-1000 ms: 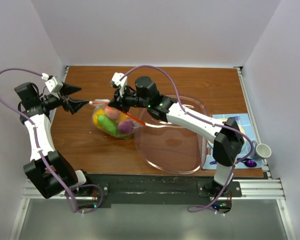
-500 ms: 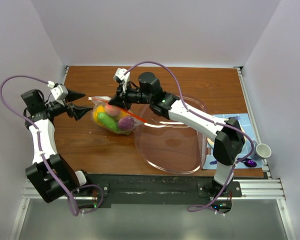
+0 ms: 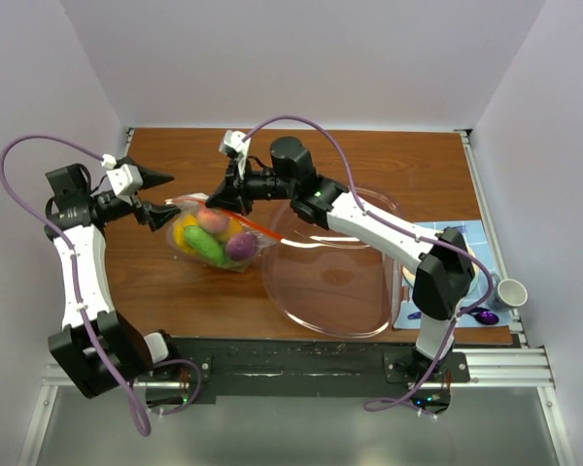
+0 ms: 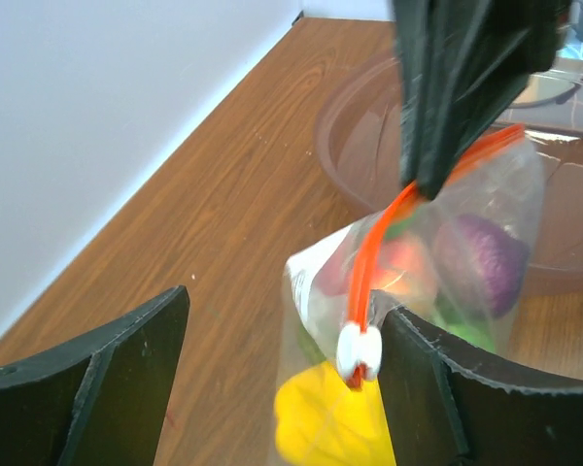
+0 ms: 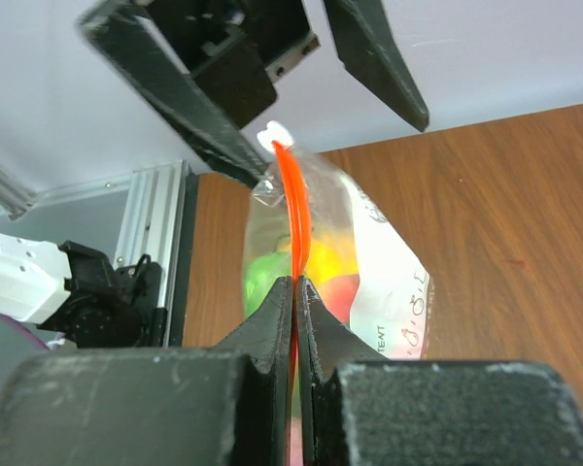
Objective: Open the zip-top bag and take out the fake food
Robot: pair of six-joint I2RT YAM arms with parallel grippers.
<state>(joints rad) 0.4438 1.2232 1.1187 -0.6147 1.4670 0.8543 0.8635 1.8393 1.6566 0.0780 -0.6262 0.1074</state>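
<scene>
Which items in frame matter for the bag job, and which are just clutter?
Job: zip-top bag; fake food inside it; right gripper, shut on the zip strip; left gripper, open beside the bag.
Clutter: clear bowl; white cup; blue mat.

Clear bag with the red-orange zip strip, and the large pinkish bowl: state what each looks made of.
Clear zip-top bag: thin glossy plastic film, judging by its creases and the toy food showing through. Its red-orange zip strip: likely thicker opaque plastic. Large pinkish bowl: probably rigid transparent plastic; the wooden table shows through.
</scene>
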